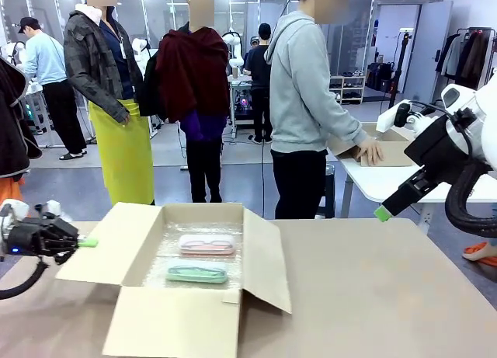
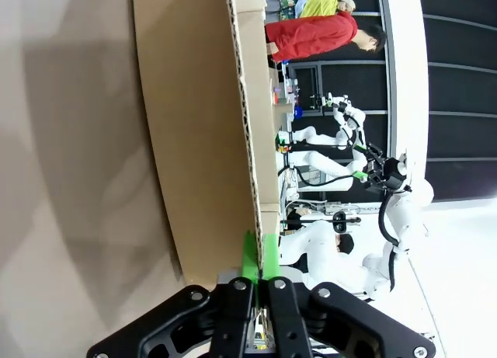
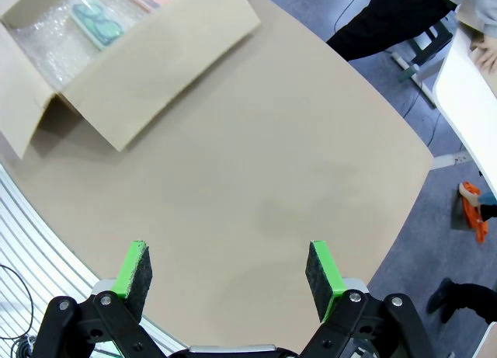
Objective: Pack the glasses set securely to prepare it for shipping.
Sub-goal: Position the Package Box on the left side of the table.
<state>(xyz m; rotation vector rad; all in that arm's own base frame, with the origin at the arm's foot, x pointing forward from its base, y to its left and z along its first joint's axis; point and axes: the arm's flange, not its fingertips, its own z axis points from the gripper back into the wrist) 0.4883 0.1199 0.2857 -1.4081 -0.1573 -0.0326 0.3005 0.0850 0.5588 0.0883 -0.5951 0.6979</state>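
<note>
Glasses cases, pink [image 1: 206, 245] and green [image 1: 196, 273], lie in the open box [image 1: 178, 327]; left gripper [image 1: 87, 242] fingers closed on the edge of its left flap, right gripper [image 3: 229, 269] fingers spread above the desk [image 3: 295, 179].

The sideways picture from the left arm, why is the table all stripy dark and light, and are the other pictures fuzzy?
Left wrist view: soft grey shadows fall across the table beside the cardboard box. Right wrist view: the wide lens bends the table edge into a curve, and the box flap looks slightly blurred. Front view: even indoor light, sharp on the pink case and green case.

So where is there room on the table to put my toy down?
The bare tan tabletop right of the open brown cardboard box is free. Inside the box, the pale pink case and mint green case crowd the bubble wrap.
</note>
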